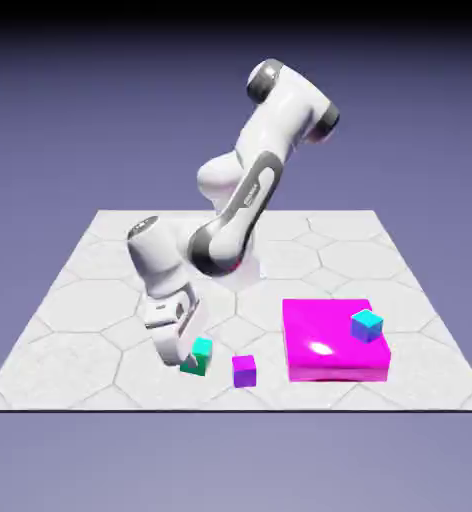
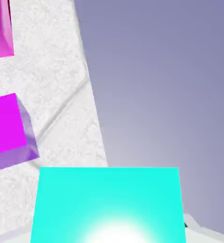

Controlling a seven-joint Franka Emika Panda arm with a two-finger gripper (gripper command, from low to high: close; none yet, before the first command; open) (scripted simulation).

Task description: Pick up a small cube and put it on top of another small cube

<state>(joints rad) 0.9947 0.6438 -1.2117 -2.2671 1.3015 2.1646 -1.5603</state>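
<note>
Above the pale hex-tiled table (image 1: 100,300), the gripper (image 1: 192,358) is holding the teal cube (image 1: 199,351), beside the purple cube (image 1: 244,370); rigid, light, probably smooth-sided, so squeezing opposite flat faces suits.

A rendered test scene, not a real room: a pale table (image 1: 100,300) with hexagon lines floats before a plain blue-violet backdrop (image 1: 70,100). Flat, glossy toy-coloured blocks, such as the magenta slab (image 1: 325,330) at 4 o'clock, look computer-made.

the teal cube (image 2: 107,204) fills the hand view's bottom edge, hiding the end effector's fingertips.
</note>
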